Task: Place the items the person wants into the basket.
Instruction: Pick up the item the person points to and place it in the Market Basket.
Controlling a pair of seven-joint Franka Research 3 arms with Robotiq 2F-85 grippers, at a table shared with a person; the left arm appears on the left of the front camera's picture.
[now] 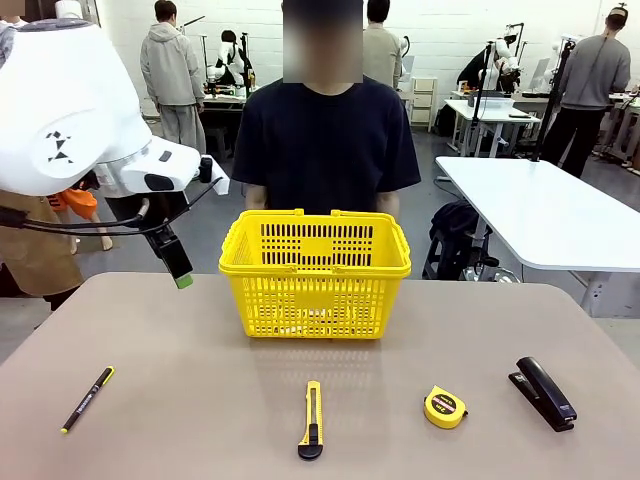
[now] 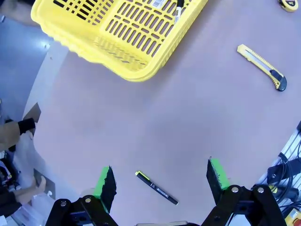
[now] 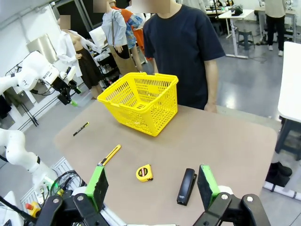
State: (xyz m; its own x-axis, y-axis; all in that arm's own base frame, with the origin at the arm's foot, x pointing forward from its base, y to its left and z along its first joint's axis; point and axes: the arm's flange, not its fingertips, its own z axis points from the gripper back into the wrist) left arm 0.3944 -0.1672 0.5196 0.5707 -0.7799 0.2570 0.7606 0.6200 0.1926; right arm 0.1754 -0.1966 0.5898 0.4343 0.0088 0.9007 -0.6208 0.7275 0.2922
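Note:
The yellow basket [image 1: 315, 275] stands at the middle of the table's far side, with the person [image 1: 330, 140] right behind it, arms down. In the left wrist view a white marker with a black cap [image 2: 178, 10] lies inside the basket [image 2: 122, 33]. A slim black pen [image 1: 88, 399] lies at the front left and a black stapler [image 1: 543, 392] at the front right. My left gripper [image 1: 178, 268] hangs open above the table's left side, with the pen [image 2: 156, 187] on the table far below its fingers. My right gripper [image 3: 152, 183] is open and empty, high above the stapler [image 3: 186, 186].
A yellow utility knife [image 1: 312, 420] lies at the front centre and a round yellow tape measure [image 1: 444, 407] to its right. Bare tabletop separates the front row of tools from the basket. A white table [image 1: 550, 215] stands off to the right.

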